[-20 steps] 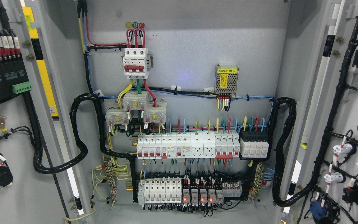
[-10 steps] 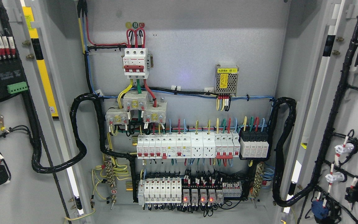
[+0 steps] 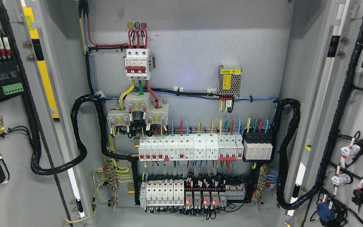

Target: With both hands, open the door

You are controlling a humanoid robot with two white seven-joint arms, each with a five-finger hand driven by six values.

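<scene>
Both grey cabinet doors stand swung outward. The left door [image 3: 14, 195] fills the left edge, its inner face carrying wired parts and a green connector [image 3: 12, 88]. The right door [image 3: 358, 119] fills the right edge, with black cable looms and white lamp backs on it. Between them the open cabinet shows its back panel [image 3: 187, 56] with a red-and-white main breaker [image 3: 138, 64], rows of white breakers [image 3: 187, 148] and a lower row with red lights [image 3: 200, 201]. Neither of my hands nor arms shows in the head view.
Thick black cable bundles loop from the cabinet to the left door [image 3: 80, 138] and to the right door [image 3: 287, 151]. A small meshed power supply with a yellow label [image 3: 230, 80] is mounted at the upper right of the panel.
Both doors have swung further outward: the parts on the left door slid left toward the frame edge, and those on the right door slid right.
</scene>
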